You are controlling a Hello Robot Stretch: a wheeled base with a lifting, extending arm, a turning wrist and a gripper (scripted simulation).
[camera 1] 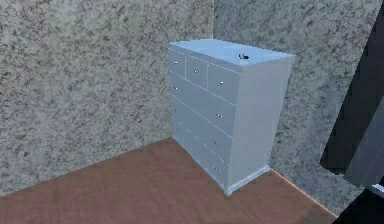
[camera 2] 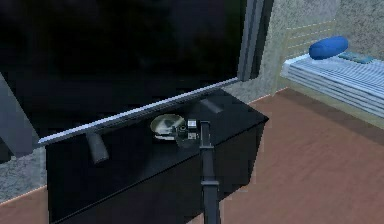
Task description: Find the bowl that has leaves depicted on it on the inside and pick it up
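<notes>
Arm side view shows the dark arm rising to the end effector, which sits at a pale, rounded bowl. The bowl rests on a low black counter, just below the bottom edge of a large television. Its inside is too small to make out. With the bowl right at the fingers, I cannot tell their state, nor whether they hold anything. At the far right is a bed with a blue pillow. In the forward view, a white dresser stands in a corner of speckled walls on a wooden floor.
</notes>
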